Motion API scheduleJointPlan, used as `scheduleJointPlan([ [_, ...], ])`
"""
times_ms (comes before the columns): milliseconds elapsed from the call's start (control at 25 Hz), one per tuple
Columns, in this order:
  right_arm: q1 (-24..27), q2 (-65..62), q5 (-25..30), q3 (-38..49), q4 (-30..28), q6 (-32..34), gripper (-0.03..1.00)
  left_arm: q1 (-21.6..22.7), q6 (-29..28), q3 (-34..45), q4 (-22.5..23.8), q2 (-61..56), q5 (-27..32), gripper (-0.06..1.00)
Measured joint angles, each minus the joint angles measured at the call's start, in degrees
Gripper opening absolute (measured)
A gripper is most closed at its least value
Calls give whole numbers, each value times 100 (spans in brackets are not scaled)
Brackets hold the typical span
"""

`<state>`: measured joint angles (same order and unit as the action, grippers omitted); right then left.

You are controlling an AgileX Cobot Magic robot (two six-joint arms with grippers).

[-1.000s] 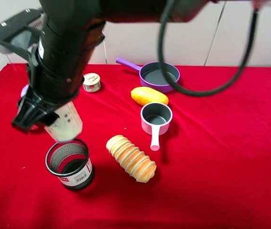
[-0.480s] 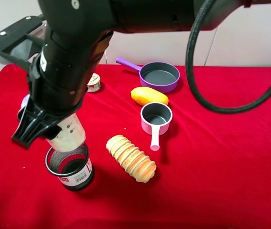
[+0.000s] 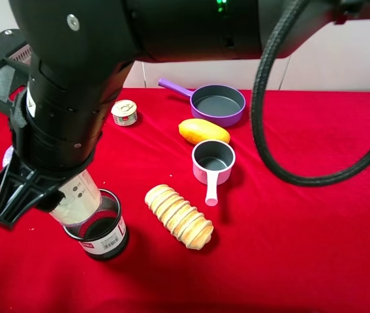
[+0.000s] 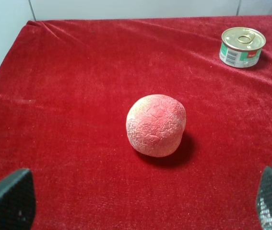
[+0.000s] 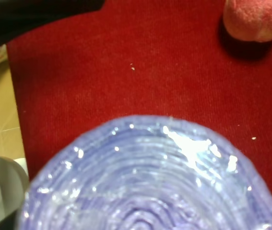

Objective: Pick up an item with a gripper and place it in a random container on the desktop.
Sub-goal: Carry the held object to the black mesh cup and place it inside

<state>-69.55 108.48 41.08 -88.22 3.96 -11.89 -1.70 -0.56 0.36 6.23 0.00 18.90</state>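
The item, a white canister [image 3: 75, 201], is held tilted in my right gripper [image 3: 40, 190], the black claw of the big dark arm that reaches across to the left. The claw is shut on it. The canister's lower end is above the left rim of the black wire-mesh cup [image 3: 106, 236] on the red cloth [image 3: 289, 248]. The canister's crinkled purple top [image 5: 150, 177] fills the right wrist view. My left gripper [image 4: 138, 208] is open and empty, its fingertips [image 4: 8, 199] well above the cloth near a pink ball [image 4: 156, 124].
A small tin can [image 3: 124, 112], a purple frying pan [image 3: 217, 103], a yellow mango-like fruit [image 3: 203, 131], a pink-handled saucepan [image 3: 213, 160] and a ridged bread roll [image 3: 179, 216] lie right of the cup. The pink ball [image 5: 254, 19] lies left of it.
My right arm has come to the left with the canister. The canister's lower end moved over the cup's left rim, still above it.
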Motion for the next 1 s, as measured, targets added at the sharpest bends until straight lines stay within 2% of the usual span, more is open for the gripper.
scheduleJointPlan([
  [320,0,295,-401,0,29,-121,46,0,0,0,0,0,0,91],
  [560,0,496,-488,6,48,-250,46,0,0,0,0,0,0,91],
  [800,0,532,-980,279,111,-331,46,0,0,0,0,0,0,91],
  [1000,13,532,-1022,306,150,-335,46,0,0,0,0,0,0,91],
])
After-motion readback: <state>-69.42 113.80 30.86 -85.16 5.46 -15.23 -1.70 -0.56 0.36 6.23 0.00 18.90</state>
